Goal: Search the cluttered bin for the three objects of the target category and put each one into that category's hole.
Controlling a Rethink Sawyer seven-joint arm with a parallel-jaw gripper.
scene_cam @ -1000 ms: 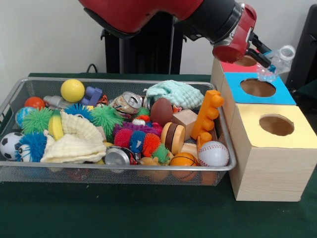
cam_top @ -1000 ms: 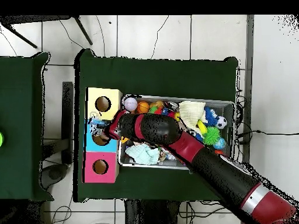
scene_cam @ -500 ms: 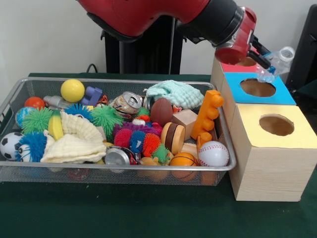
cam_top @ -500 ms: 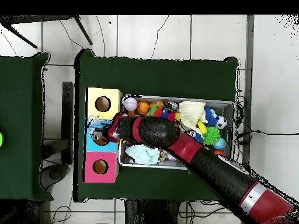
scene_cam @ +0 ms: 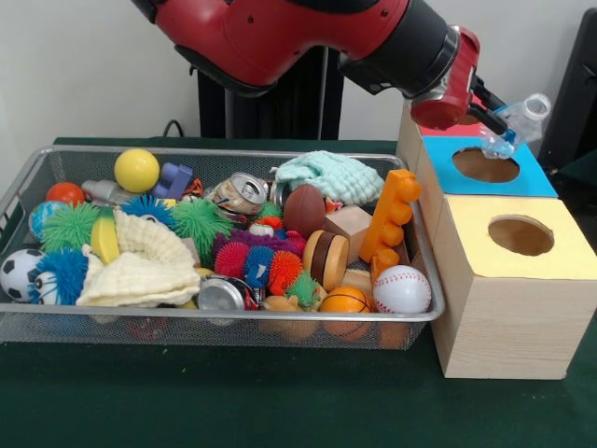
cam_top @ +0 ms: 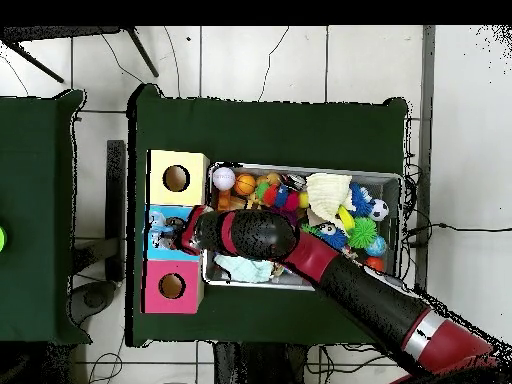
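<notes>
Since the last frame my red and black arm (scene_cam: 308, 37) has swung a little further over the boxes, and the gripper (scene_cam: 499, 114) has sunk slightly, still clamped on a clear crumpled plastic bottle (scene_cam: 519, 119) above the far right rim of the blue-topped box's round hole (scene_cam: 485, 165).

Nearest in the front view, at lower right, I see the yellow-topped wooden box (scene_cam: 508, 294), its hole unobstructed. Its left wall stands just beside the wire mesh bin (scene_cam: 233, 327), whose right rim leaves barely any gap. A white baseball (scene_cam: 402, 289) sits in that near right corner. Behind the blue box, at upper right, the pink-topped box (scene_cam: 448, 128) is mostly hidden by the wrist.
</notes>
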